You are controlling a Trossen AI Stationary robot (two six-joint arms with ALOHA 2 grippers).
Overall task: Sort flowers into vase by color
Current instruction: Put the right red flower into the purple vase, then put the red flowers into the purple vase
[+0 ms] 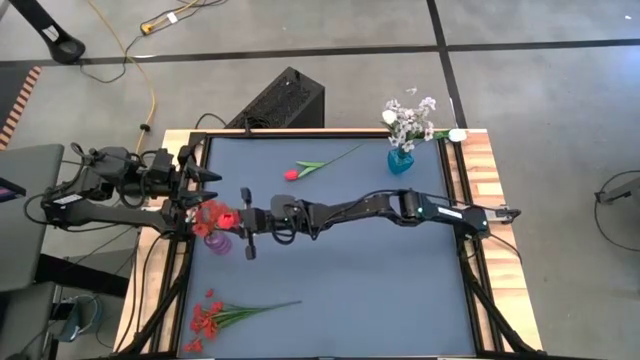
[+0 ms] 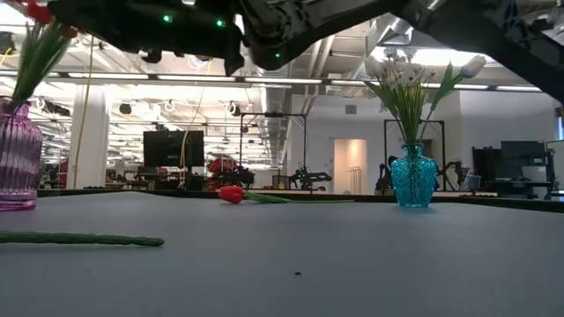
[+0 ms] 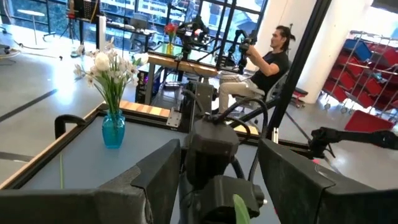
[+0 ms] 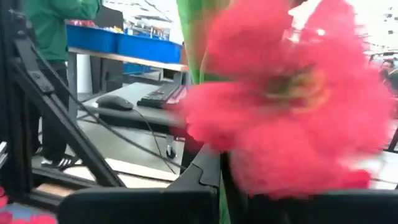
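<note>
A red flower [image 1: 214, 214] stands over the purple vase [image 1: 218, 242] at the table's left edge. In the low view its green stems [image 2: 33, 62] rise out of the purple vase [image 2: 16, 158]. My right gripper [image 1: 236, 218] reaches across the table and is shut on this flower, whose bloom [image 4: 292, 93] fills the right wrist view. My left gripper [image 1: 210, 188] is open just beyond the vase on its far side, pointing right, touching nothing. A red tulip [image 1: 291, 174] lies on the mat. A bunch of small red blossoms [image 1: 207, 320] lies near the near edge. My right gripper holds the red flower by its green stem [image 4: 221, 193] just below the bloom, coming level from the table's right side. The bloom itself hides the place of contact. The flower stands about upright, with its lower stem down in the purple vase.
A blue vase [image 1: 400, 160] with white flowers [image 1: 410, 118] stands at the far right corner, a white tulip [image 1: 457, 134] in it leaning out to the right. In the low view a green stem [image 2: 79, 239] lies in front. People sit and stand beyond the table.
</note>
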